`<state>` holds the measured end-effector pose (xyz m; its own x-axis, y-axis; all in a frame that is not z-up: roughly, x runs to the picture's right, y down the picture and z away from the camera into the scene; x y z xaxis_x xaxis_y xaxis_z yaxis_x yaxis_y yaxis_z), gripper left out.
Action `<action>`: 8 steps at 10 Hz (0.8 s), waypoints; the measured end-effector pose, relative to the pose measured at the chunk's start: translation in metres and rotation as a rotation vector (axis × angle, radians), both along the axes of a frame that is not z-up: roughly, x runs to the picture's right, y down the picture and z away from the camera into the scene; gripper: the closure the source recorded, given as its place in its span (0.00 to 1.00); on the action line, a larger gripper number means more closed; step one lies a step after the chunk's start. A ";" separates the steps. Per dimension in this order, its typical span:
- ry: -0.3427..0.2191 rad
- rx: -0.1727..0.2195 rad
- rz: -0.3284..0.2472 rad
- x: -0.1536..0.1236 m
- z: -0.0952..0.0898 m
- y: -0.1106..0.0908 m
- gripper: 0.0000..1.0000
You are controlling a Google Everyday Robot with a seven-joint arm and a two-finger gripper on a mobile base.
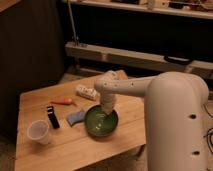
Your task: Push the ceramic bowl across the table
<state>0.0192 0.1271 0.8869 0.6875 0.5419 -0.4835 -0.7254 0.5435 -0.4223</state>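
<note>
The dark-green ceramic bowl [101,122] sits upright on the light wood table [75,150], a little right of its middle. My gripper [106,109] comes down from the white arm and sits at the bowl's far inner side, inside the rim. The arm's wrist does not hide the gripper's end. The bowl's left edge lies right beside a blue sponge [76,117].
A translucent plastic cup [39,132] stands at the table's front left. A black oblong object [52,116] lies between cup and sponge. An orange item [63,101] and a white packet [86,92] lie further back. The robot's large white body [175,130] fills the right side.
</note>
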 end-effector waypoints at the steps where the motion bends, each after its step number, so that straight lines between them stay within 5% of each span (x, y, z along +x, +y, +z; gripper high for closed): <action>1: 0.004 -0.007 0.002 0.000 0.008 -0.003 1.00; 4: 0.004 -0.011 0.003 -0.016 0.034 -0.016 1.00; 8: 0.023 0.008 -0.005 -0.014 0.038 -0.026 1.00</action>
<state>0.0049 0.1012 0.9248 0.6790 0.5424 -0.4947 -0.7321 0.5502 -0.4017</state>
